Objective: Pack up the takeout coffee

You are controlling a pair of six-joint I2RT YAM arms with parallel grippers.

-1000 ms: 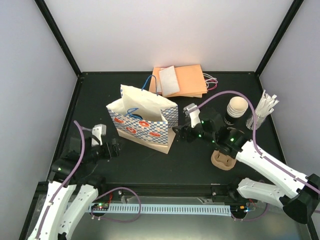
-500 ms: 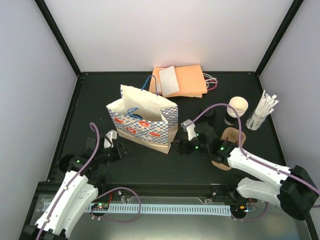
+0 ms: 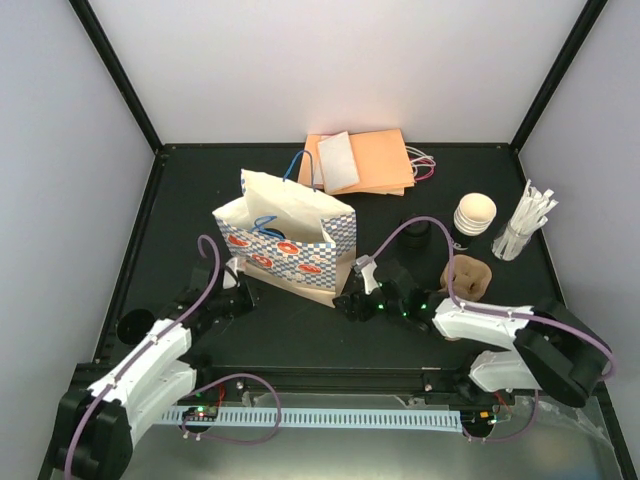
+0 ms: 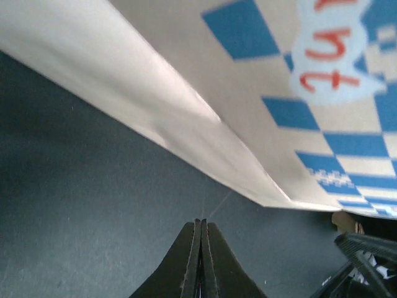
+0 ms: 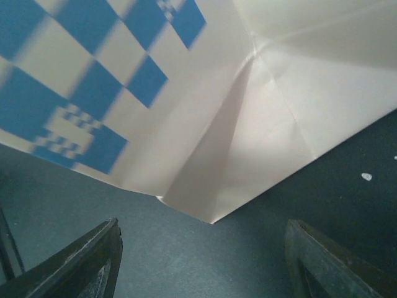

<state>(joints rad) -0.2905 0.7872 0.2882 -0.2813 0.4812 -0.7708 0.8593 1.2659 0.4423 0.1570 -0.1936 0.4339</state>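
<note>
The takeout coffee, a small cup with a round black lid, stands on the dark table right of the paper bag, with neither gripper near it. The bag is white with blue checks and stands upright with its mouth open. My left gripper lies low at the bag's near left corner; in its wrist view the jaws are pressed together with nothing between them, just short of the bag's bottom edge. My right gripper is low at the bag's near right corner and stands open, facing that corner.
A brown pulp cup carrier sits partly beneath my right arm. Behind it are a stack of cream cups and a holder of white stirrers. Flat orange bags lie at the back.
Both arms have come down and in toward the bag's near corners. The left gripper has gone from open to shut. The right arm has moved, uncovering the black-lidded cup.
</note>
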